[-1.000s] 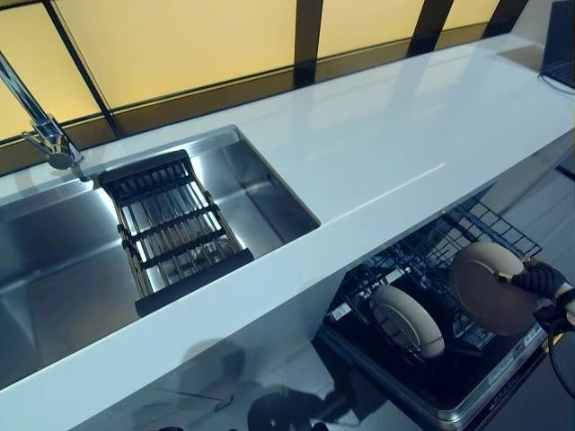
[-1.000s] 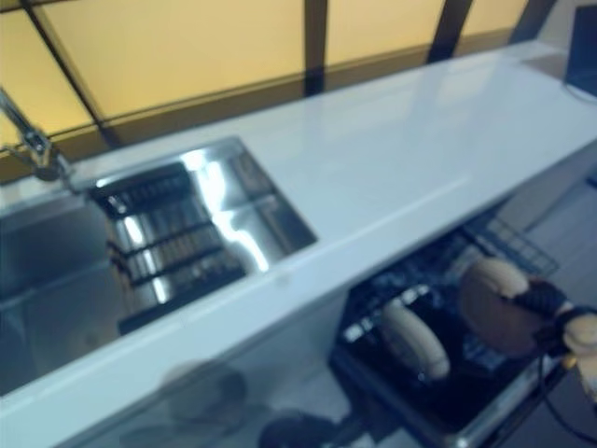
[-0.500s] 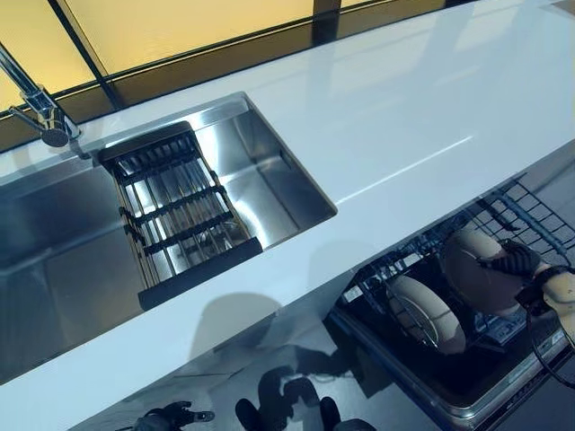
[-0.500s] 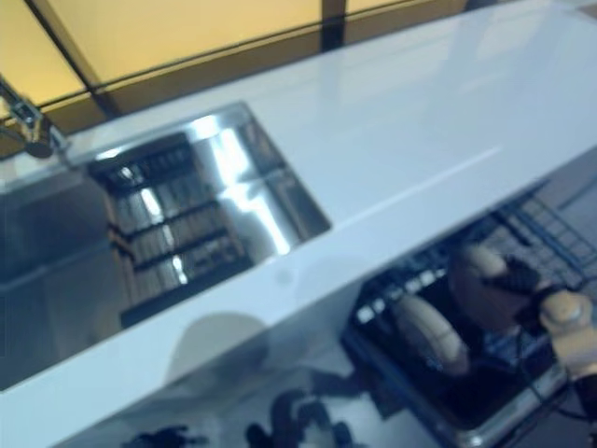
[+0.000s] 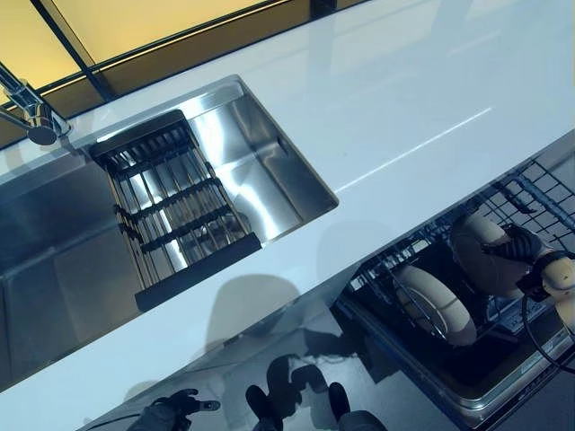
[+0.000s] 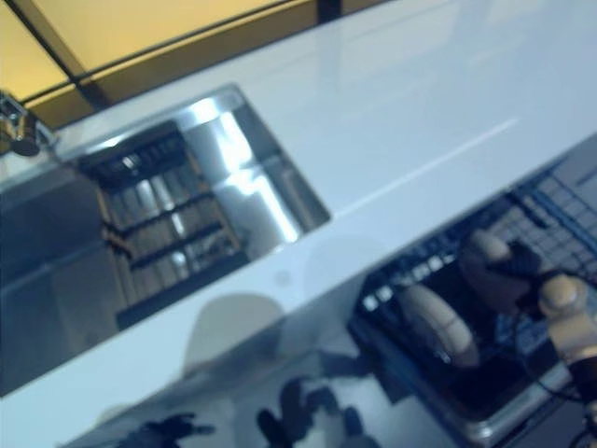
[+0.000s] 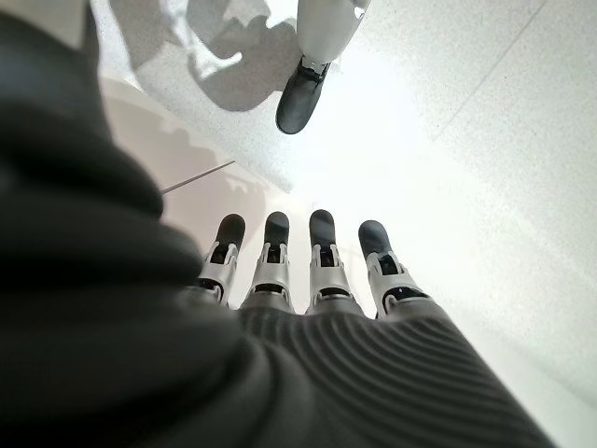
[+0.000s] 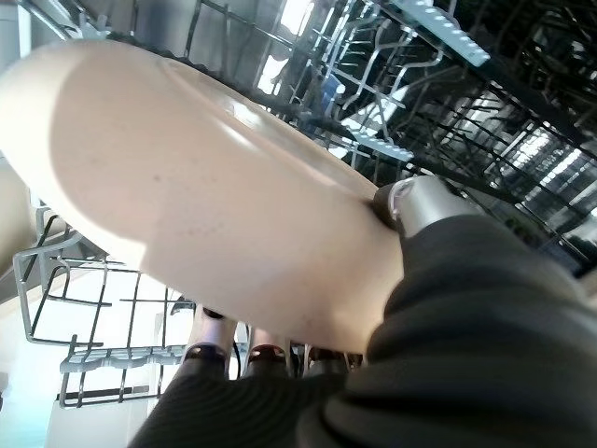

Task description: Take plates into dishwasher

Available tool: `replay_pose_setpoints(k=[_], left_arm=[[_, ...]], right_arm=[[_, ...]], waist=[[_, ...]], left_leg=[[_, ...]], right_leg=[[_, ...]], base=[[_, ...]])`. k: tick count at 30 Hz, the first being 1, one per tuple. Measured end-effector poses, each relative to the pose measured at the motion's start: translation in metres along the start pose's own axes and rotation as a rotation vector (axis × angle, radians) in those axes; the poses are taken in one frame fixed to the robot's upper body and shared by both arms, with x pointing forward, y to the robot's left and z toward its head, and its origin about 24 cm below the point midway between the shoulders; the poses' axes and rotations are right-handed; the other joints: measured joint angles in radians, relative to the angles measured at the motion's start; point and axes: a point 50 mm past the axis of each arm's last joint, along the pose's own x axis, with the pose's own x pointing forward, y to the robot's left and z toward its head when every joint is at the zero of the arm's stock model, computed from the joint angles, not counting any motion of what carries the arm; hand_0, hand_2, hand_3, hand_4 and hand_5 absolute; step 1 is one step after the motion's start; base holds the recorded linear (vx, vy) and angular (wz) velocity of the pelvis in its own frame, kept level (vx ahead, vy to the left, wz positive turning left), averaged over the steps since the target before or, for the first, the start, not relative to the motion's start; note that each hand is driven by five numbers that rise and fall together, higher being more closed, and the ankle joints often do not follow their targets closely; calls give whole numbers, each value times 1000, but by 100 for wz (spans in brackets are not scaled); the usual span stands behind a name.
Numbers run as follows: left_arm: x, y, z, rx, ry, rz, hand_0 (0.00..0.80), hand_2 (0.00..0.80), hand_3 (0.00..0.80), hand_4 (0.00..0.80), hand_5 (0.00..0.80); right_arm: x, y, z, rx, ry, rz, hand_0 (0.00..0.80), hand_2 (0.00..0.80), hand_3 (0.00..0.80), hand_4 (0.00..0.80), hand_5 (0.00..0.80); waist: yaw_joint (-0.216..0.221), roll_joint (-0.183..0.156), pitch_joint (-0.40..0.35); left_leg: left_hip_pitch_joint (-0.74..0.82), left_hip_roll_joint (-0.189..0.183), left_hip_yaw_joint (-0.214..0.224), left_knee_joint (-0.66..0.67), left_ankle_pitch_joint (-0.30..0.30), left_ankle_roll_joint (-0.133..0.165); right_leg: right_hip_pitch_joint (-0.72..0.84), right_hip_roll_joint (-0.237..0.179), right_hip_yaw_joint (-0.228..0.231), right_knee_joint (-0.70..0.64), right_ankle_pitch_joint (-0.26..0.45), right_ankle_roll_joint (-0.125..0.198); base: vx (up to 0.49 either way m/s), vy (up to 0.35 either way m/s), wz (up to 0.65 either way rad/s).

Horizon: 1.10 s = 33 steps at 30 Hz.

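My right hand is shut on a beige plate and holds it on edge over the pulled-out dishwasher rack. In the right wrist view the plate fills the picture, with my thumb on its rim and fingers under it. A second beige plate stands on edge in the rack, to the left of the held one. My left hand hangs low over the floor with straight fingers and holds nothing; it also shows at the lower edge of the left eye view.
A white counter runs above the open dishwasher. A steel sink with a black drying rack and a tap lies at the left. The dark tip of my left thumb shows over the floor in the left wrist view.
The camera has tilted down and the picture has shifted. My right hand has carried the plate lower and closer to the rack, beside the standing plate.
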Motion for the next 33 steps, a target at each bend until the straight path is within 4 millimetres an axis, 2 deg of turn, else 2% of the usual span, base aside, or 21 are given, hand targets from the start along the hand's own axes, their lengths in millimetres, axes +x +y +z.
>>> replay_pose_setpoints(k=[5,19,33], left_arm=[[0,0,3,-26,-10,-3,0,0,0,0,0],[1,1,10,-20,-22,-4,0,0,0,0,0],[1,0,13,-3,-27,-10,0,0,0,0,0]], right_arm=[[2,3,1,-30,5,-2,800,800,800,800,800],[13,27,-3,-75,36,-19,800,800,800,800,800],[19,34,-3,-109,47,-34,800,800,800,800,800]], waist=[[0,11,6],[2,10,6],[7,15,3]], left_leg=[[0,-1,-12,0,0,0],[3,-3,-23,0,3,4],[3,-3,-36,0,9,12]], right_leg=[[0,-2,-2,1,1,-1],[11,-2,-19,1,1,-2],[11,-4,-26,2,8,-10]], base=[[0,0,0],[4,4,2],[3,3,1]])
